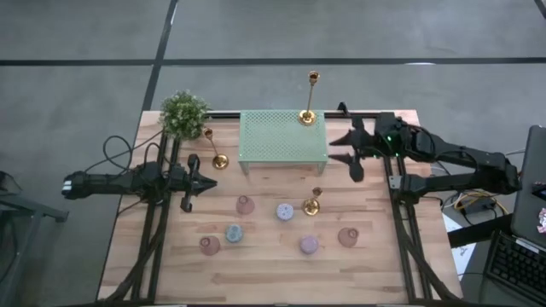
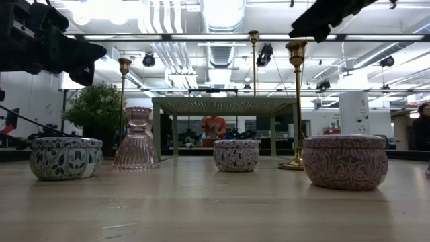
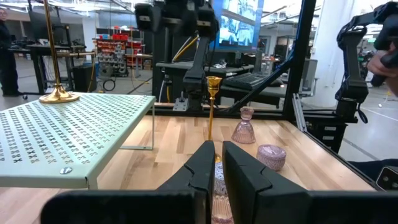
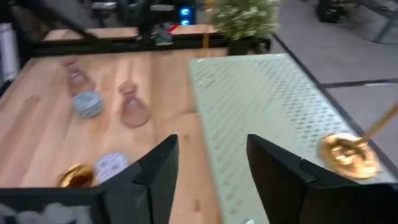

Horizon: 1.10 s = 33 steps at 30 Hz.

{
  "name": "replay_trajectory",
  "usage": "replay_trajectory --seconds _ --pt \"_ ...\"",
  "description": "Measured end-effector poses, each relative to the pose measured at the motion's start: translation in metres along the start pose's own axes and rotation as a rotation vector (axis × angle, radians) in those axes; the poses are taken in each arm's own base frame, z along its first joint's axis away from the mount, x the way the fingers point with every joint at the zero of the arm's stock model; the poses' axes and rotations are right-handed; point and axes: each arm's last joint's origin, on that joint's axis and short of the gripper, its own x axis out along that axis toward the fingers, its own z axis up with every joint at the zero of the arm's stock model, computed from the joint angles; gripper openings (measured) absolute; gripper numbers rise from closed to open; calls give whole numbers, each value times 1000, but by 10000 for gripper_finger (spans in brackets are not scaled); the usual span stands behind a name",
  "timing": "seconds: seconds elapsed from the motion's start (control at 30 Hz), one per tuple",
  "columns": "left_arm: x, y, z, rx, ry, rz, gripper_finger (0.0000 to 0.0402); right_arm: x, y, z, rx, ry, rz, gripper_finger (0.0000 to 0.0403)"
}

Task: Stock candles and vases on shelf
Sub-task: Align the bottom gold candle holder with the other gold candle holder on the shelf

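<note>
Candles & vases all on bare table in front of shelf; none stocked. Left gripper nearly pinched shut, empty, near pink vase. Right gripper spread, beside shelf. Keep left still, move right toward table front by right pink vase.

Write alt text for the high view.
Overhead: a pale mint-green mesh shelf holds only a tall brass candlestick; pastel candles and pink vases stand on the wooden table in front. The left gripper and right gripper flank the shelf, holding nothing.
</note>
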Motion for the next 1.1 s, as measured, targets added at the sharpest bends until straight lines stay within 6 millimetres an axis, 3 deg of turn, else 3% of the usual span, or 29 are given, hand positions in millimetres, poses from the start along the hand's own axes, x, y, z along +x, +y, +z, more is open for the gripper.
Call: replay_trajectory --seconds 0.4,0.6,1.1 --pt "0 0 0 0 0 0 35 9 35 -55 40 27 174 203" --pt "0 0 0 0 0 0 35 16 48 -74 59 83 236 203" --pt "0 0 0 0 0 0 35 47 63 -108 87 28 282 203"
